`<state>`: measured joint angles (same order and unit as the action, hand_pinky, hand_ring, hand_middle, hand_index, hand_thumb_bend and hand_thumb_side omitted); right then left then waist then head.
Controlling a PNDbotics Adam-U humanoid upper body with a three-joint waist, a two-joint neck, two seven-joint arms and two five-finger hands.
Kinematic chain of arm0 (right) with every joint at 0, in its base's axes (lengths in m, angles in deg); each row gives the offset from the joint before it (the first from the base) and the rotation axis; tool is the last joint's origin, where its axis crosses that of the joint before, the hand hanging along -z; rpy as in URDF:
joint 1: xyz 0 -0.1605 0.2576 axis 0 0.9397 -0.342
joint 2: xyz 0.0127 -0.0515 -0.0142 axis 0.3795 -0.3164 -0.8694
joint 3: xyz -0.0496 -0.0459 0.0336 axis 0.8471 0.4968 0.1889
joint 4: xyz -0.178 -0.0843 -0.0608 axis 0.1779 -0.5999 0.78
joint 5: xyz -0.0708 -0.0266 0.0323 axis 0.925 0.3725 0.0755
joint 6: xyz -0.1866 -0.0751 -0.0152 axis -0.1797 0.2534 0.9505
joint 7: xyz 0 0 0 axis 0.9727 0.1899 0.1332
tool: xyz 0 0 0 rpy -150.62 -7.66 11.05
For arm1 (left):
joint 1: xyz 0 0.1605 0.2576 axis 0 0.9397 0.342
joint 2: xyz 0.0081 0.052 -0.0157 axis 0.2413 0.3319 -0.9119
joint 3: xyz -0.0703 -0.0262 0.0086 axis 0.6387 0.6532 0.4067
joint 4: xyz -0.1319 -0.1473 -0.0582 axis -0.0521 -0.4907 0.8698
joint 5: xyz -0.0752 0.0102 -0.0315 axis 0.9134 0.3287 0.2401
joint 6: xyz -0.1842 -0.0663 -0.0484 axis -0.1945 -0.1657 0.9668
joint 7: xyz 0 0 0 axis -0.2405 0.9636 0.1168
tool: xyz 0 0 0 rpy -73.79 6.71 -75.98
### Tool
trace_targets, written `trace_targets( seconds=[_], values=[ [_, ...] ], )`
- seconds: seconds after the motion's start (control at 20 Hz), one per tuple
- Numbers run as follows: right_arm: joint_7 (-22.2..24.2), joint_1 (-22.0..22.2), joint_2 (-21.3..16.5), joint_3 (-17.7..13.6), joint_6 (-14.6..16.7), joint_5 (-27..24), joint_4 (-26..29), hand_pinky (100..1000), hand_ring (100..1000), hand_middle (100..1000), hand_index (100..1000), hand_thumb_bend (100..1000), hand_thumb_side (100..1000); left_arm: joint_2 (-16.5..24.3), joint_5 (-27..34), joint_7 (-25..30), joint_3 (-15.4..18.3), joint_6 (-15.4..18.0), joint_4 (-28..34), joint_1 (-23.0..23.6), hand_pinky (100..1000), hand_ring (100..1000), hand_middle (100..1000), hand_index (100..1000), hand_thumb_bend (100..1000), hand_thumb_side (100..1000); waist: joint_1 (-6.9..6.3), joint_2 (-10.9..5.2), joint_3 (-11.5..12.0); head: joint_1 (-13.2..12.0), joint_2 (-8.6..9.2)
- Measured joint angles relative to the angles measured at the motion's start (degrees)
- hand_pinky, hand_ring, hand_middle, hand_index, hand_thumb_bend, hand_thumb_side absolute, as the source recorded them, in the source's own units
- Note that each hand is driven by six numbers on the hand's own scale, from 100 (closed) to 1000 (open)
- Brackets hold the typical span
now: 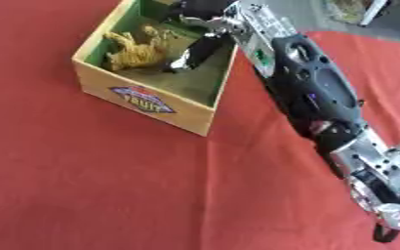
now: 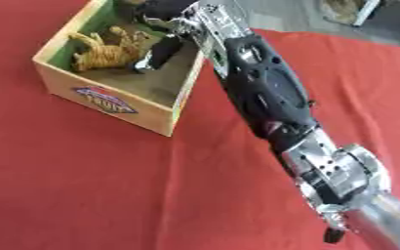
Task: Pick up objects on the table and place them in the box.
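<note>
A yellow box (image 1: 148, 100) with a green inside stands at the upper left on the red cloth. An orange striped tiger toy (image 1: 135, 49) lies in its far left part. My right arm (image 1: 310, 93) reaches from the lower right up over the box. My right hand (image 1: 205, 13) is above the box's far right side, fingers spread open. One of its black and silver fingers reaches down inside the box, beside the tiger. My left hand shows in neither view.
The box's front wall carries a blue and yellow fruit label (image 1: 142, 100). Red cloth (image 1: 110, 185) spreads in front of and to the left of the box. Grey floor and a pale object (image 2: 350, 10) lie beyond the cloth's far right edge.
</note>
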<state>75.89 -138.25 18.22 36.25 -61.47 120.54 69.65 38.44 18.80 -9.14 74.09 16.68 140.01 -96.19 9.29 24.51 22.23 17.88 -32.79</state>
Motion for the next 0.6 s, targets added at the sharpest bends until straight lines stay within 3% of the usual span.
trace_targets(
  seconds=[0.2,0.35,0.6],
  values=[
    [-0.78,0.0,-0.02,0.0,-0.55,-0.72,0.61,992,964,906,969,285,707,0.0,0.0,0.02,0.01,-0.02,0.0,0.04,491,446,564,679,100,558,-0.02,-0.39,-0.2,-0.05,0.0],
    [-1.69,0.01,-0.36,0.01,-1.16,-1.96,1.59,959,931,871,927,100,604,0.0,0.0,0.02,0.02,-0.03,0.0,0.11,491,447,564,679,100,558,-0.1,-0.59,-0.42,-0.21,-0.01],
    [-4.42,0.41,-1.9,0.18,-3.27,-5.1,6.03,931,893,837,887,100,463,0.0,0.0,-0.08,0.13,-0.11,0.0,0.55,493,448,564,679,100,560,-0.72,-1.49,-1.76,-1.0,-0.37]
  ],
)
